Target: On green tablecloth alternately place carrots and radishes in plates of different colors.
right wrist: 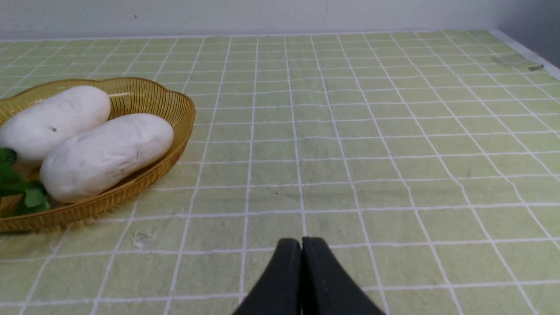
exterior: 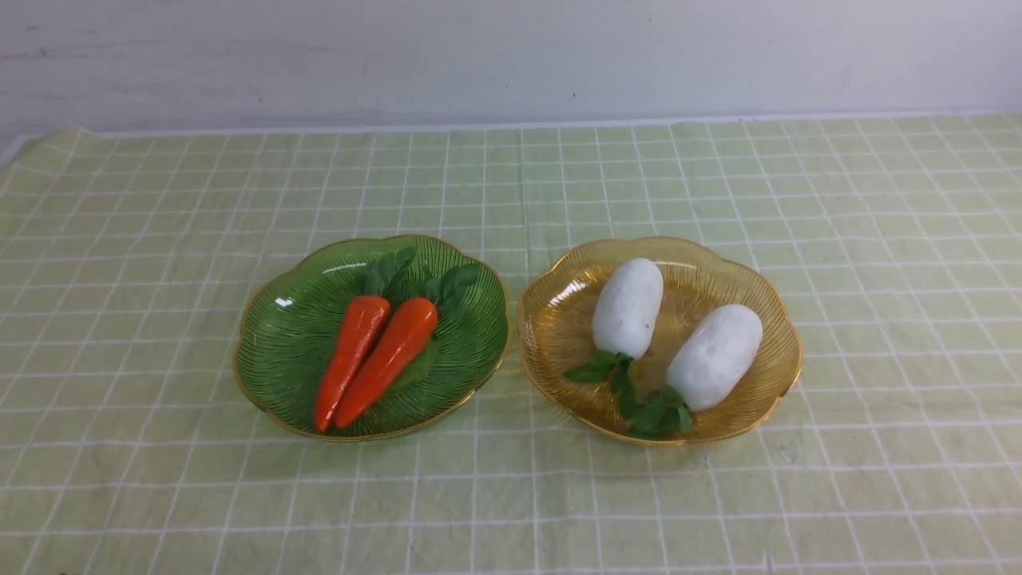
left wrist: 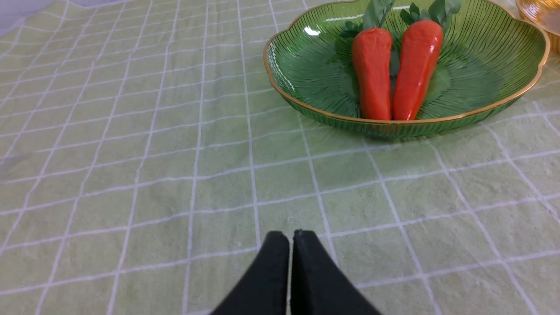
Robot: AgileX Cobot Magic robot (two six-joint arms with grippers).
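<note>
On the green tablecloth (exterior: 160, 239) stand a green plate (exterior: 271, 335) and an amber-yellow plate (exterior: 559, 319), side by side. Two orange carrots (exterior: 350, 357) (exterior: 391, 355) lie together in the green plate, leaves at the far side. Two white radishes (exterior: 628, 306) (exterior: 715, 355) lie in the amber plate, leaves toward the near side. Neither arm shows in the front view. My left gripper (left wrist: 291, 236) is shut and empty over bare cloth, short of the green plate (left wrist: 306, 83). My right gripper (right wrist: 301, 243) is shut and empty over bare cloth, beside the amber plate (right wrist: 175, 109).
A pale wall (exterior: 511, 56) rises behind the cloth's far edge. The cloth's edge and a grey surface show at the far corner in the right wrist view (right wrist: 533, 57). A small crease marks the cloth near the amber plate (right wrist: 142, 238).
</note>
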